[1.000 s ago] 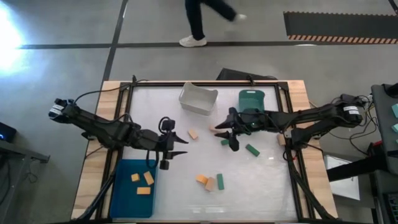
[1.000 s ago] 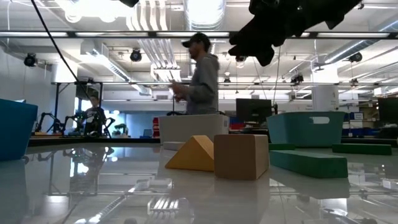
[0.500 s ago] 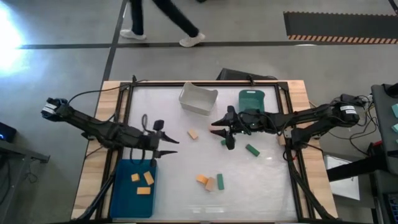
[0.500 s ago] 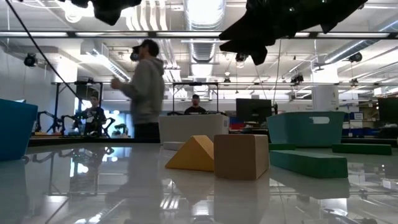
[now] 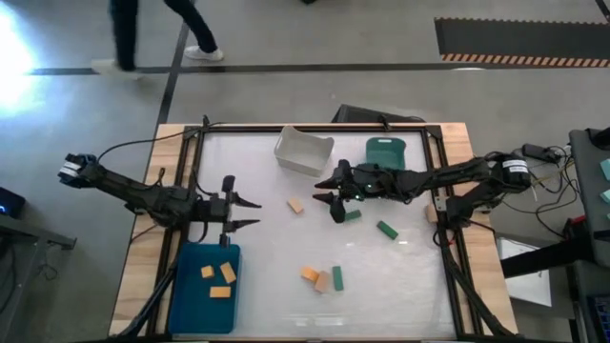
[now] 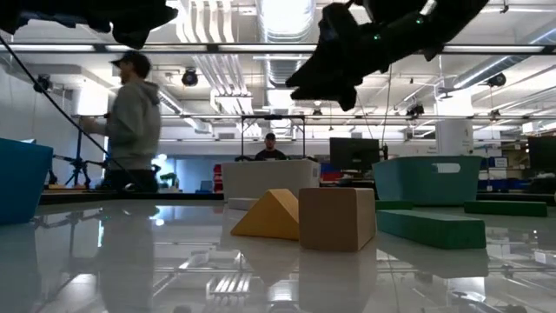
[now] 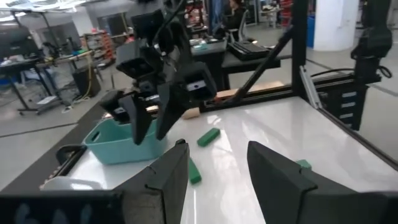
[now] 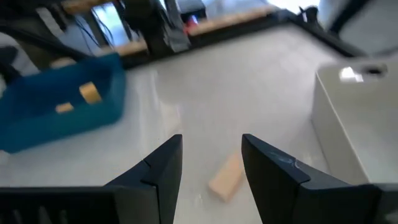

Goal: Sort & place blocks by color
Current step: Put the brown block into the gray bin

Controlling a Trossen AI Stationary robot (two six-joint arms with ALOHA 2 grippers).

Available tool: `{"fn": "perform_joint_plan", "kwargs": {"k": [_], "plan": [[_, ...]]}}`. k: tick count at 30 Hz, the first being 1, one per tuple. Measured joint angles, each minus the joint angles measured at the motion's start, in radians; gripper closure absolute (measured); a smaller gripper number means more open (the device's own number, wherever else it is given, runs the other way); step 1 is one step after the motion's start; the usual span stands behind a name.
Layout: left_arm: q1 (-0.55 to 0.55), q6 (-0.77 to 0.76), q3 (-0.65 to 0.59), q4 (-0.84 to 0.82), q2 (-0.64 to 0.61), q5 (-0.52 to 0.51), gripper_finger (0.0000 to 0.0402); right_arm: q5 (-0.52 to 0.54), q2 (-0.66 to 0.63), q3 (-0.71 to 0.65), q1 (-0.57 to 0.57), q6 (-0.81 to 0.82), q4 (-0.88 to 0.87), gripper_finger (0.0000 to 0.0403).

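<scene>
The right gripper (image 5: 331, 202), spread and empty, hovers just beside the tan bar (image 5: 296, 205), far nearer than the spread left gripper (image 5: 250, 213).

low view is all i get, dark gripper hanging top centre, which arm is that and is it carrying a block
Observer: That is the right gripper. It is open and holds nothing.
Operator: whats it lined up on
Observer: A tan block lies flat on the table just ahead of its fingers.
Operator: anything sorted yet
Observer: The blue bin holds three orange blocks.
</scene>
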Motion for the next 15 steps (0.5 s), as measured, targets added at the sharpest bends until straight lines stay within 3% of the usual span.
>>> {"fn": "perform_joint_plan", "kwargs": {"k": [7,15], "plan": [[0.022,0.006,-0.004,0.001,-0.024,-0.004,0.0254,0.008,-0.006,0.126,-0.006,0.007,-0.381,0.0248],[0.029,0.006,-0.004,0.003,-0.02,-0.054,0.0254,0.102,0.012,0.248,-0.003,0.014,-0.859,0.0248]]}}
